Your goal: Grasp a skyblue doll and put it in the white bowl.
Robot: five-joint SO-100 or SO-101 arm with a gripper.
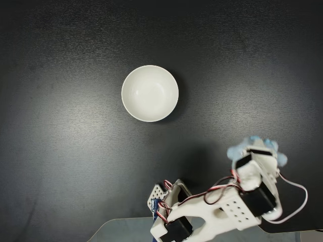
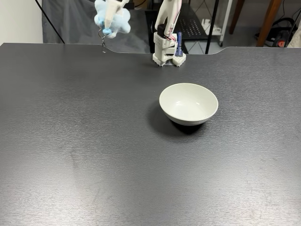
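Fixed view — white bowl (image 2: 188, 103) empty — pincer (image 2: 109, 21) grips skyblue doll (image 2: 120, 20).

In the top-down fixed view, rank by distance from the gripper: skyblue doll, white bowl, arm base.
1. skyblue doll: clamped in the gripper, lower right.
2. arm base: left of the gripper, at the bottom edge.
3. white bowl: up and left, near the middle of the table, empty.

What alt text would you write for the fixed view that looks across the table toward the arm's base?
A robot gripper holds a skyblue doll in the air above the far left of a dark table, its keychain clasp dangling. A white bowl sits empty near the middle.
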